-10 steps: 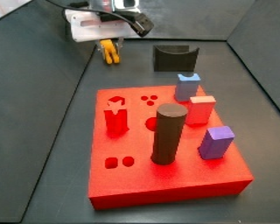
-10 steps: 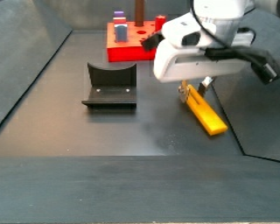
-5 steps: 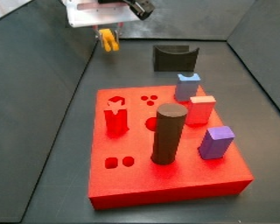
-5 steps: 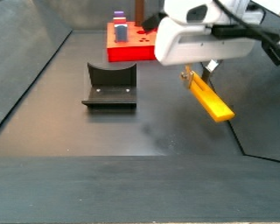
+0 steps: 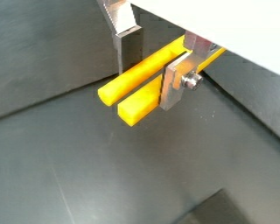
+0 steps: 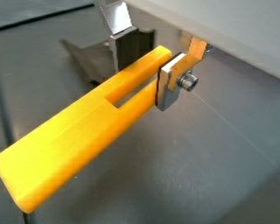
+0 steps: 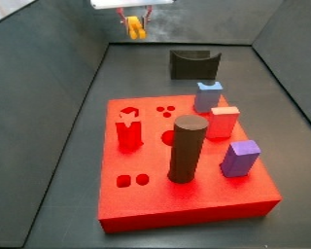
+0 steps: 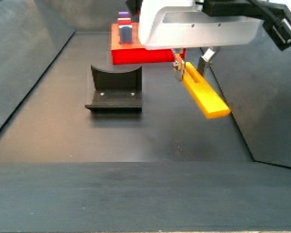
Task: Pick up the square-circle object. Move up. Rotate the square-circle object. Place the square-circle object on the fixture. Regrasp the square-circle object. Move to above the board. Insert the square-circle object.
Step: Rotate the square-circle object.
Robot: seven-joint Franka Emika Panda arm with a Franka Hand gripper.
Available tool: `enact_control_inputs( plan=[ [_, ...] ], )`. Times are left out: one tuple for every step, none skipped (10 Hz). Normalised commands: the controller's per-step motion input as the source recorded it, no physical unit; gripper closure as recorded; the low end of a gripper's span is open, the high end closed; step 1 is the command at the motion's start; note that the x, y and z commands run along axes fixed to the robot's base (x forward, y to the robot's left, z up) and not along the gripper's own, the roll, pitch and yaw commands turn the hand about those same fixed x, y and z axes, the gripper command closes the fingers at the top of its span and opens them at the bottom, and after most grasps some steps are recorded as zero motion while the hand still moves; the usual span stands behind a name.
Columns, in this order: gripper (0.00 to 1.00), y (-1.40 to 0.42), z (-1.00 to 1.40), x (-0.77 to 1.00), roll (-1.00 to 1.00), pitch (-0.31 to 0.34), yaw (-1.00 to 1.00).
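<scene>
I see the claw [image 5: 152,63] with bare silver metal fingers [image 6: 170,80] clamping the smooth, matt yellow plastic square-circle object [image 6: 90,118].

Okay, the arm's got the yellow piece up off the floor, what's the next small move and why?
Probably rotate it. The gripper is shut on the square-circle object, which hangs tilted and clear of the floor, so the lift looks done. Turning it comes before setting it on the fixture, which sits apart with nothing on it.
</scene>
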Motion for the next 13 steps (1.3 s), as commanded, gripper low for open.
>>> enact_control_inputs(
  plan=[
    [1.0, -0.02, -0.08, -0.06, 0.0, -0.005, -1.0],
    [1.0, 0.0, -0.05, -0.02, 0.0, -0.006, -1.0],
    [1.0, 0.0, -0.04, -0.01, 0.0, -0.007, -1.0],
    [1.0, 0.01, -0.03, 0.0, 0.0, -0.007, -1.0],
    [1.0, 0.01, -0.02, 0.0, 0.0, -0.008, -1.0],
    [1.0, 0.01, -0.02, 0.0, 0.0, -0.008, -1.0],
    [1.0, 0.01, -0.02, 0.0, 0.0, -0.008, -1.0],
    [1.0, 0.01, -0.02, 0.0, 0.0, -0.008, -1.0],
    [1.0, 0.01, -0.02, 0.0, 0.0, -0.009, -1.0],
    [1.0, 0.01, -0.02, 0.0, 0.0, -0.009, -1.0],
    [1.0, 0.01, -0.02, 0.0, 0.0, -0.009, -1.0],
    [1.0, 0.01, -0.02, 0.0, 0.0, -0.009, -1.0],
    [1.0, 0.01, -0.02, 0.0, 0.0, -0.01, -1.0]
  ],
)
